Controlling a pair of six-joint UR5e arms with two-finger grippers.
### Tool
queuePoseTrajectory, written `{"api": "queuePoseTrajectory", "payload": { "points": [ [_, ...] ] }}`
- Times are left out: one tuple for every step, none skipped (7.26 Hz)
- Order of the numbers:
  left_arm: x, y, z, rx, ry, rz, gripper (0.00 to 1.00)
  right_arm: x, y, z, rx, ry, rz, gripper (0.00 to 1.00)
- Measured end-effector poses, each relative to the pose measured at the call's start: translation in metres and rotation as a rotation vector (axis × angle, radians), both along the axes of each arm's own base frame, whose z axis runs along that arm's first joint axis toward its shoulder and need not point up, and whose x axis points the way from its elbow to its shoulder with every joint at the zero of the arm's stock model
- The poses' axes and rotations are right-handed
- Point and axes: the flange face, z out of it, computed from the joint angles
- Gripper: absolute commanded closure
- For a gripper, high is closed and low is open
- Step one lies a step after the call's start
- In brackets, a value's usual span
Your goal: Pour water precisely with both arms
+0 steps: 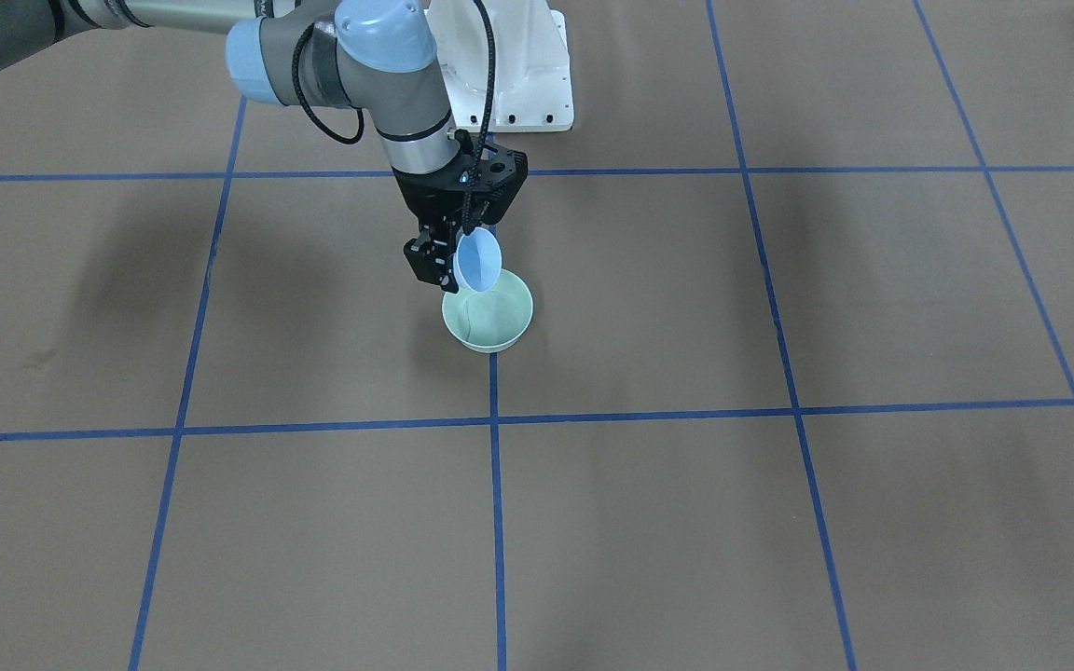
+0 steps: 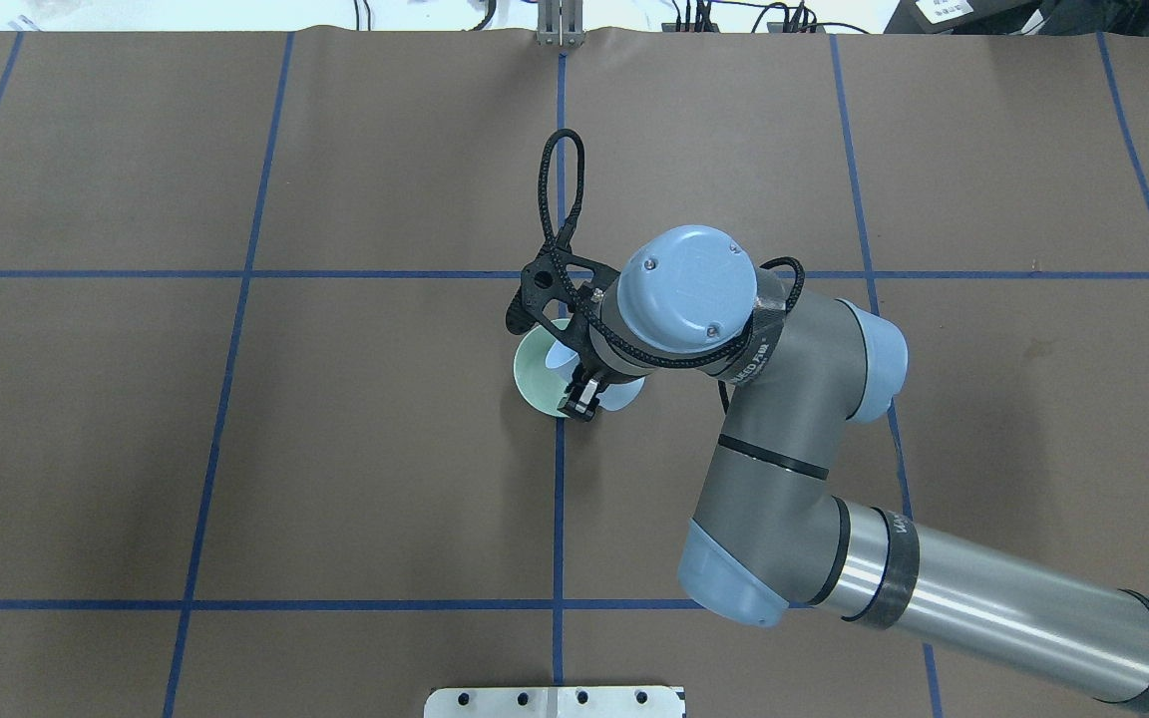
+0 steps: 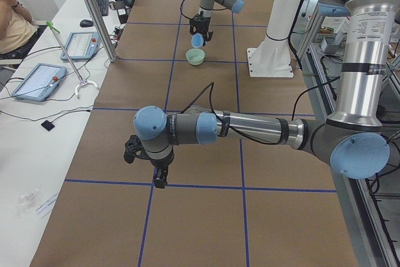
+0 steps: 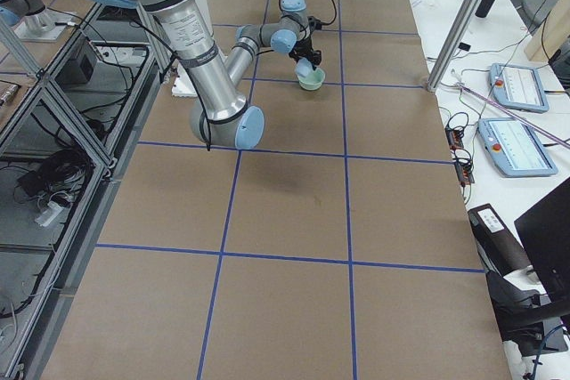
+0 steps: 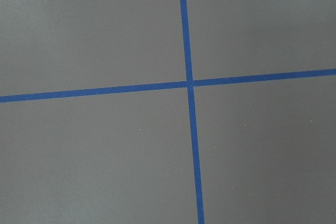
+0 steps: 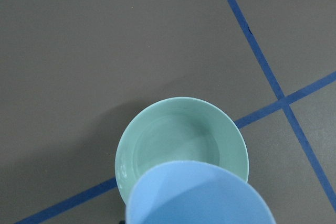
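Observation:
My right gripper [image 1: 447, 259] is closed around the sides of a pale-blue cup [image 1: 479, 262] and holds it tipped steeply on edge. It hangs just above a mint-green bowl [image 1: 490, 324] that stands on the brown table. In the right wrist view the blue cup [image 6: 197, 195] overlaps the near rim of the green bowl [image 6: 178, 135]. The green bowl looks empty; I see no clear stream. My left gripper [image 3: 160, 178] hovers high over a tape crossing far from the cup and bowl. It is open.
The white pedestal base [image 1: 518, 75] stands behind the cup and bowl. Blue tape lines [image 5: 189, 83] grid the brown table. A side bench with tablets [image 3: 37, 82] and a seated person [image 3: 12, 23] runs along the operators' side, with metal posts [image 3: 94, 10] at its edge.

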Motion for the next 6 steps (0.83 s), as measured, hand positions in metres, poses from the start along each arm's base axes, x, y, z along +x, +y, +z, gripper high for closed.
{"api": "queuePoseTrajectory", "payload": {
  "points": [
    [0.0, 0.0, 0.0, 0.002, 0.0, 0.001, 0.0, 0.002, -0.001, -0.003, -0.035, -0.048, 0.049, 1.0],
    [0.0, 0.0, 0.0, 0.003, 0.0, 0.002, 0.0, 0.005, -0.003, -0.007, -0.087, -0.101, 0.13, 1.0],
    [0.0, 0.0, 0.0, 0.004, 0.0, 0.003, 0.0, 0.01, -0.006, -0.011, -0.146, -0.151, 0.229, 1.0],
    [0.0, 0.0, 0.0, 0.005, 0.0, 0.004, 0.0, 0.015, -0.01, -0.012, -0.186, -0.189, 0.332, 1.0],
    [0.0, 0.0, 0.0, 0.006, 0.0, 0.004, 0.0, 0.02, -0.014, -0.01, -0.204, -0.215, 0.421, 1.0],
    [0.0, 0.0, -0.001, 0.009, 0.0, 0.005, 0.0, 0.024, -0.019, -0.005, -0.222, -0.237, 0.517, 1.0]
  ]
}}
